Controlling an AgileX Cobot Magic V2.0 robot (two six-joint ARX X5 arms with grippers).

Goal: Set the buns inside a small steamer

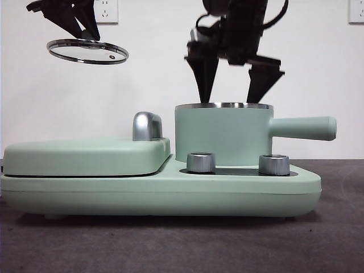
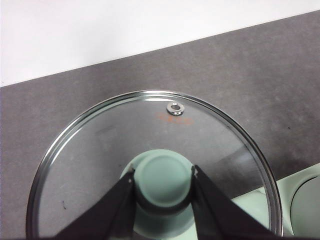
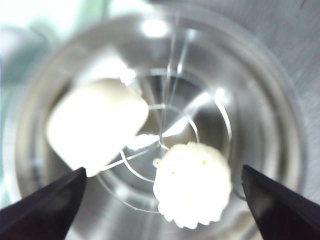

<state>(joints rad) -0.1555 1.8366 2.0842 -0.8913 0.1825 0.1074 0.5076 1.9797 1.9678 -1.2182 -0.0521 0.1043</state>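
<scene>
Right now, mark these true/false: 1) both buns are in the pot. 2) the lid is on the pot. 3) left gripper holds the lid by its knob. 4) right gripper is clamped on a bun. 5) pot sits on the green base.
1) True: the smooth bun and the ribbed bun both lie inside the pot.
2) False: the lid hangs in the air, off to the side of the pot.
3) True: the left gripper is shut on the knob.
4) False: the right gripper is open above the pot and holds nothing.
5) True: it stands on the base.
</scene>
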